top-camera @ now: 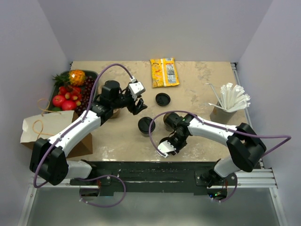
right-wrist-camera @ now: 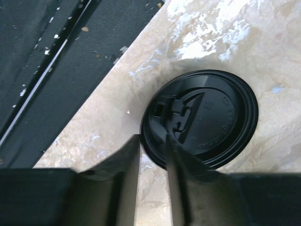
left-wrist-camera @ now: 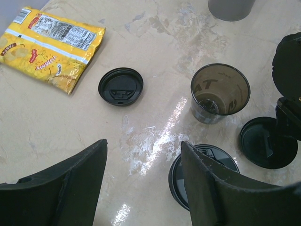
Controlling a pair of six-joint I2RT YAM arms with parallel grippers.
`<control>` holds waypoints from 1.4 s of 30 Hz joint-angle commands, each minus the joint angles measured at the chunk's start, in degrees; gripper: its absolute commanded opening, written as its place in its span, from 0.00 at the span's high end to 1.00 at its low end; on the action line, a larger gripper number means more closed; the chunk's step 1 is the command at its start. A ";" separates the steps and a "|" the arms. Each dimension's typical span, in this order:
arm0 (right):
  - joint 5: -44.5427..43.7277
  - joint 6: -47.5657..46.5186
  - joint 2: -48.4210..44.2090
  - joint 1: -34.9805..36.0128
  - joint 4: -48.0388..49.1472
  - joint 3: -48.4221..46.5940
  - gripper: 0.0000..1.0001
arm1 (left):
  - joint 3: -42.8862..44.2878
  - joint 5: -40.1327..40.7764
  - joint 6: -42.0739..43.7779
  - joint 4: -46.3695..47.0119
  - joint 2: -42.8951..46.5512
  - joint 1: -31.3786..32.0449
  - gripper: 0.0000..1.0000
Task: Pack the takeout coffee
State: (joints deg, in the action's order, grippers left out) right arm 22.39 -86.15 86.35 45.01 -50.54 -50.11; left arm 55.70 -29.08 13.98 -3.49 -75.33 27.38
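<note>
At the far left of the overhead view sits the paper bag [top-camera: 47,128]. The left gripper [left-wrist-camera: 143,143] hangs above the table [left-wrist-camera: 155,47], fingers well apart with nothing between them. A loose lid [left-wrist-camera: 121,86] lies flat in the upper left of its wrist view. Right of centre in that view the cup [left-wrist-camera: 220,92] stands upright, open-mouthed and empty. We judge it light, thin-walled and easy to squash or tip, so we would take it around the body with a gentle squeeze, not at the brim. Farther right, the right gripper [right-wrist-camera: 153,157] has its fingers nearly together, closing around the rim of the near lid [right-wrist-camera: 202,117]. That lid lies centre right in its wrist view, close to the table's front edge. We judge it light, slick and flexible. An edge pinch looks like the only hold, and the lid may twist when pressed onto the cup.
</note>
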 commanded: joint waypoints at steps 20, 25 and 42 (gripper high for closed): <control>0.11 2.92 -4.42 0.51 2.83 1.16 0.98 | 0.55 -0.71 -0.88 4.72 -1.75 -0.57 0.31; 1.95 4.32 -8.12 0.43 -3.14 -3.93 1.00 | 1.42 -1.06 -0.79 4.54 -1.93 -0.57 0.31; 13.53 10.71 -5.67 -10.29 -29.26 -31.88 1.00 | 3.18 -3.09 -2.98 4.71 -2.63 -0.57 0.31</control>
State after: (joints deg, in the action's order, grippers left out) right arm 26.98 -78.15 78.17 39.27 -70.85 -72.79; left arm 56.55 -30.26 13.54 -1.34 -77.41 27.27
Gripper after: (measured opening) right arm 0.007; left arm 0.689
